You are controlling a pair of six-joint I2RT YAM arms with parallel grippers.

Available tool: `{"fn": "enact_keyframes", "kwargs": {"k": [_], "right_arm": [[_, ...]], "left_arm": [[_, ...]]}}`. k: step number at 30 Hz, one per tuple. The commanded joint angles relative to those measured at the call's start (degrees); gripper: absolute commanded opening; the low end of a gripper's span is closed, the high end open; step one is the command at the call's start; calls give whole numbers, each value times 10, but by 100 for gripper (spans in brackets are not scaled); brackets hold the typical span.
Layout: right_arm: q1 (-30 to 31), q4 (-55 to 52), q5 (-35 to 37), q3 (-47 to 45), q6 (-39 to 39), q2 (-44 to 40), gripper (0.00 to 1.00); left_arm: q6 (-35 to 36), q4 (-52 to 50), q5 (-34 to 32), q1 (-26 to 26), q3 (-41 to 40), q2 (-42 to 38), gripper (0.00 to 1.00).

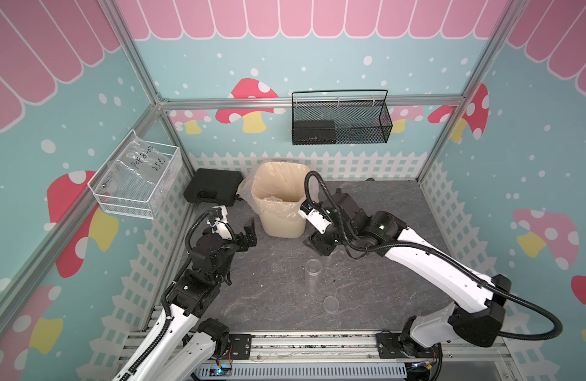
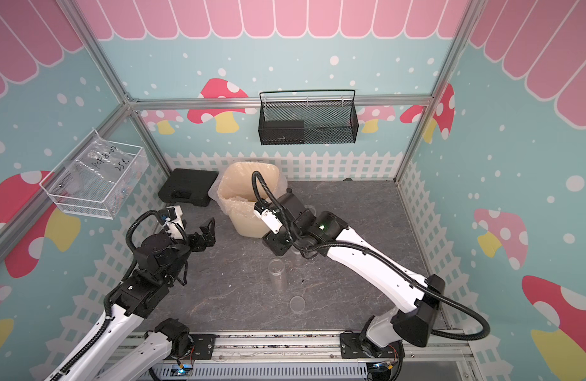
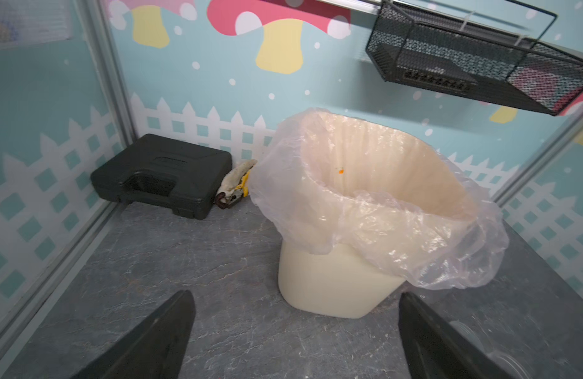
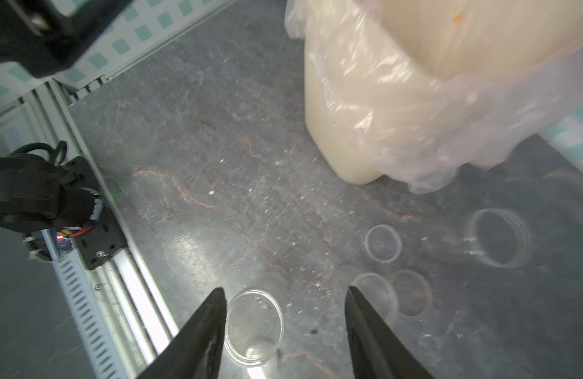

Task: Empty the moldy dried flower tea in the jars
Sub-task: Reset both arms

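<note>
Left gripper (image 3: 293, 328) is spread wide and holds nothing. It hangs over the grey table (image 3: 217, 262) beside the cream waste bin (image 3: 332, 288), on the left arm's side. Right gripper (image 4: 283, 290) is parted too, nothing between the fingers, pointing down at the table just in front of the bin. The near jar (image 4: 254, 325) stands open and upright right beside one right finger, not gripped. The second jar (image 4: 382, 242) and third jar (image 4: 498, 236) sit lidless further along, near the bin's base. A flat lid (image 4: 411, 292) lies between them. In a top view a loose lid (image 1: 331, 302) lies toward the front rail. I can't make out the tea. All three jars look see-through, and the bin's inside bottom is hidden.
</note>
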Motion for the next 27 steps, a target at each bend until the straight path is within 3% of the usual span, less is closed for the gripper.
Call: {"fn": "enact_keyframes", "kwargs": {"k": [1,4,8,14,19,27], "right_arm": [[3,157,103,-88,-14,-82,76],[1,301,183,-215,-48,-171,84],[-30,469,309,-369,-90,-259,99],[-185,605,331,-518,-57,-304,100],[-283,770,326,-635,-88,-249,100],[-409,1023,204,-706,-145,-33,100]], "left_arm": [[-13,54,-118,-2,-39,-15,100],[-2,122,-196,-2,-92,-19,100],[44,325,-270,-2,-207,1,100],[138,580,-321,-2,-279,140,100],[168,742,-293,32,-302,281,100],[169,930,-174,91,-304,478,100]]}}
